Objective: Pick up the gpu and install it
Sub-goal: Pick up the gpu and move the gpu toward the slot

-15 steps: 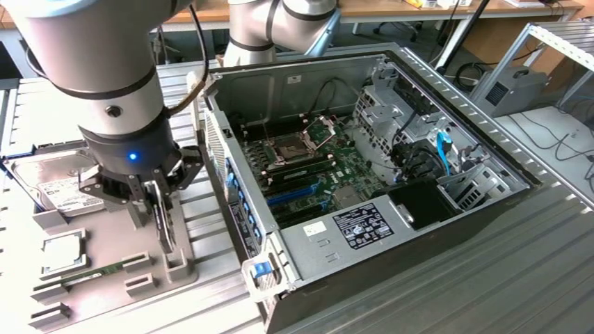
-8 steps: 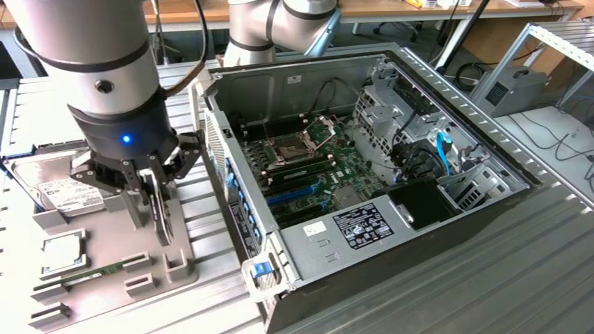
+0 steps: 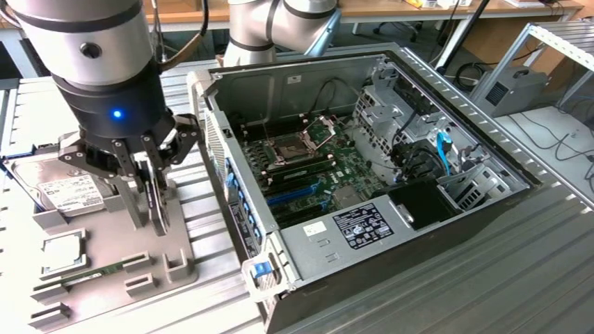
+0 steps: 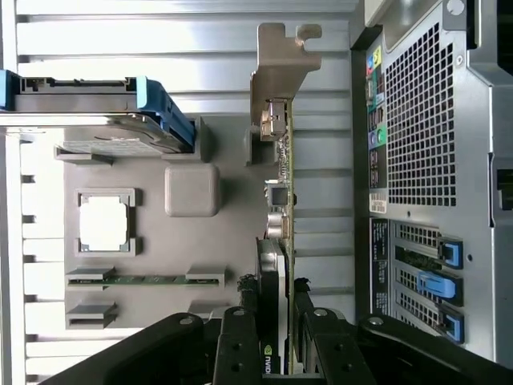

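Note:
The gpu (image 3: 160, 209) stands on edge over the grey parts tray (image 3: 181, 240), beside the open computer case (image 3: 278, 90). My gripper (image 3: 153, 202) comes down on it from above, and its black fingers (image 4: 238, 345) press both faces of the card. In the wrist view the gpu (image 4: 280, 160) is edge-on, with a green board, a black cooler and its silver bracket at the far end. My gripper (image 4: 276, 341) is shut on the card. Whether its lower edge still touches the tray I cannot tell. Blue expansion slots (image 3: 292, 198) lie bare on the motherboard inside the case.
The tray also carries a hard drive (image 3: 65, 191), a processor (image 3: 63, 249) and a slim green RAM stick (image 3: 93, 271). The case's rear panel (image 4: 421, 120) stands close beside the card. A ribbed metal table (image 3: 483, 278) surrounds the case. A second arm's base (image 3: 264, 28) rises behind it.

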